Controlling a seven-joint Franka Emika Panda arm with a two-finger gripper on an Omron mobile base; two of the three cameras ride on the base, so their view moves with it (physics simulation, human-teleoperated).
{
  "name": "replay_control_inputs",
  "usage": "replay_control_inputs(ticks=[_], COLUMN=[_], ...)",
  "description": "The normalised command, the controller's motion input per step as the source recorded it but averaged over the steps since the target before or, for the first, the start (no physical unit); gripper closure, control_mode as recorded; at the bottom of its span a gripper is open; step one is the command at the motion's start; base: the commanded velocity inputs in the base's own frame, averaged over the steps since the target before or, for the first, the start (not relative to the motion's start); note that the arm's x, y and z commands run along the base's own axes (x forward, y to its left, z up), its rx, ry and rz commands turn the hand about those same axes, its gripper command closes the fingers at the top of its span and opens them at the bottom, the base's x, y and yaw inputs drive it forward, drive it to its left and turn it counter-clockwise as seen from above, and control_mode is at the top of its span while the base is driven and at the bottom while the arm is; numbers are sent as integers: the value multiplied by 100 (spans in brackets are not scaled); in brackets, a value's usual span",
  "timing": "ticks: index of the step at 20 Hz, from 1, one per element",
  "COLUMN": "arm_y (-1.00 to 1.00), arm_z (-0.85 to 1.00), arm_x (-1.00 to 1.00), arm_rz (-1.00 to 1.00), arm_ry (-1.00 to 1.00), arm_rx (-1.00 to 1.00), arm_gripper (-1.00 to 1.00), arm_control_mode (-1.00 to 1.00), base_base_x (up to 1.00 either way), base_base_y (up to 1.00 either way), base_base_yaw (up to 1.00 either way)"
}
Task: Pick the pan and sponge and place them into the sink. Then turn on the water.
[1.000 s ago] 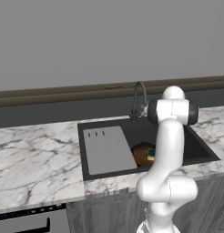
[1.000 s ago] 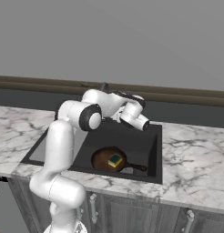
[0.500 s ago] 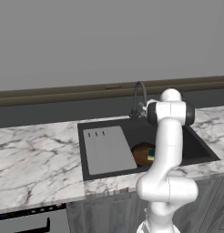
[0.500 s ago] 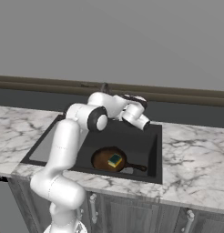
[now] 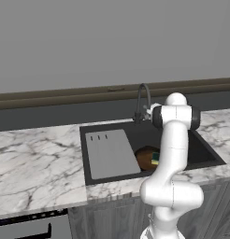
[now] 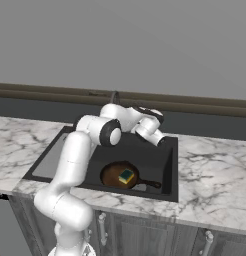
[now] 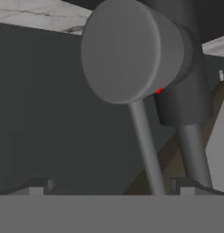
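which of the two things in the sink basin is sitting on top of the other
The sponge: the small green-and-yellow block rests on the round brown pan, which lies flat on the floor of the sink.

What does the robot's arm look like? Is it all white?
Mostly. The arm is made of smooth, rounded white tubes with dark round caps at the joints, on a fat white base. The gripper is white too, with two small dark grey fingertips.

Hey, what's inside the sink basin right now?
The pan lies on the floor of the sink, with the sponge resting on top of it. The drain is not visible, likely covered by the pan.
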Motion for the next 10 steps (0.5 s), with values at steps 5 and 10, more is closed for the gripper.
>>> replay_control_inputs(ticks=[5, 10], arm_y=[0, -21], arm_z=[-20, -20], arm_x=[20, 1], arm_rz=[0, -8], arm_ry=[0, 1], arm_rx=[0, 0], arm_gripper=[-100, 100], arm_control_mode=[-100, -100], base_base_x=[0, 0], base_base_y=[0, 0], base_base_yaw=[0, 0])
